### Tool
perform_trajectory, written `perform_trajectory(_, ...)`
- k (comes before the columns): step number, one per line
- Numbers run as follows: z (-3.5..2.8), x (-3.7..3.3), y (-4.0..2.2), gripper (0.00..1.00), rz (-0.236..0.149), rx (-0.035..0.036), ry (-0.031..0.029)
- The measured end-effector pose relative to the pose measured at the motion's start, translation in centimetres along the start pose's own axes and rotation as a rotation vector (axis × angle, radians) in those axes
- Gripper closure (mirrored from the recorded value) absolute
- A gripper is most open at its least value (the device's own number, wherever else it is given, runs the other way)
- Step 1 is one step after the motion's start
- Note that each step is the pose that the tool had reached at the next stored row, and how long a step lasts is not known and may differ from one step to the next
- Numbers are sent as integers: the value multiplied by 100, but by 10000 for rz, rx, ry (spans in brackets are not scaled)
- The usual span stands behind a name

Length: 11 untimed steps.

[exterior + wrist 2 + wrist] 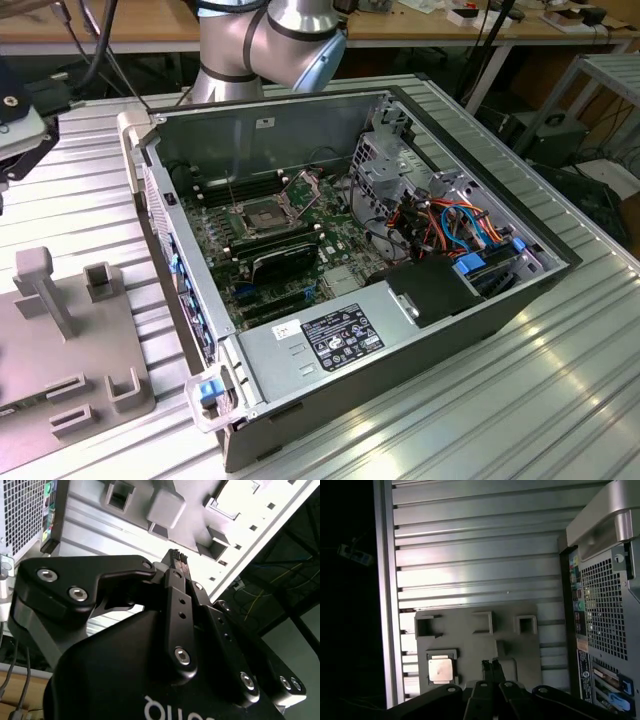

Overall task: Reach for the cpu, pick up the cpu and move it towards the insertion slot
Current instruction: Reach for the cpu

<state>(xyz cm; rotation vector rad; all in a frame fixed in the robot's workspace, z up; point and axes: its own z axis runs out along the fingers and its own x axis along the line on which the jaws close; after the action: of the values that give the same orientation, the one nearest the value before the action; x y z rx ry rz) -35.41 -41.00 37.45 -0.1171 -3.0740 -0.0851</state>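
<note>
Gripper (177, 556) up close in both wrist views, black body with two slim fingers (485, 666) pressed together at the tips. Nothing is between them, so it is closed and empty. The tips (491, 664) hang over the grey fixture (465, 647), beside one of its small upright blocks; I can't tell how high above it.

The cpu (440, 670) lies flat in a square recess of the fixture, dull silver face up, at the fixture's corner by the table edge. It is near the fingertips but apart from them — not touched.

The fixture also has several notches and posts, seen in the exterior view (60, 350) and the second wrist view (165, 502). It lies on the slatted aluminium table (520, 400).

The open computer case (290, 120) stands just beside the fixture, on the exterior view's right of it, with its perforated back panel (605, 595) facing the fixture. The insertion slot (256, 216) is well apart from the fixture — a dark square socket in a silver frame on the green motherboard (215, 250) inside the case, its hinged plate tilted up. The arm's base joints (270, 35) stand behind the case.
</note>
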Motion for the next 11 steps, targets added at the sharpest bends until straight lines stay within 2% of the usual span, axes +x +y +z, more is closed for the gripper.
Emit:
perform_trajectory(1, 3, 26, -2, 89, -4, -12, -75)
perform_trajectory(3, 8, 78, -6, 89, -19, -43, -294)
perform_trajectory(6, 17, 130, -11, 89, -45, -74, -707)
perform_trajectory(7, 20, 147, -13, 89, -51, -84, -732)
perform_trajectory(11, 41, 258, -23, 89, -53, -101, -733)
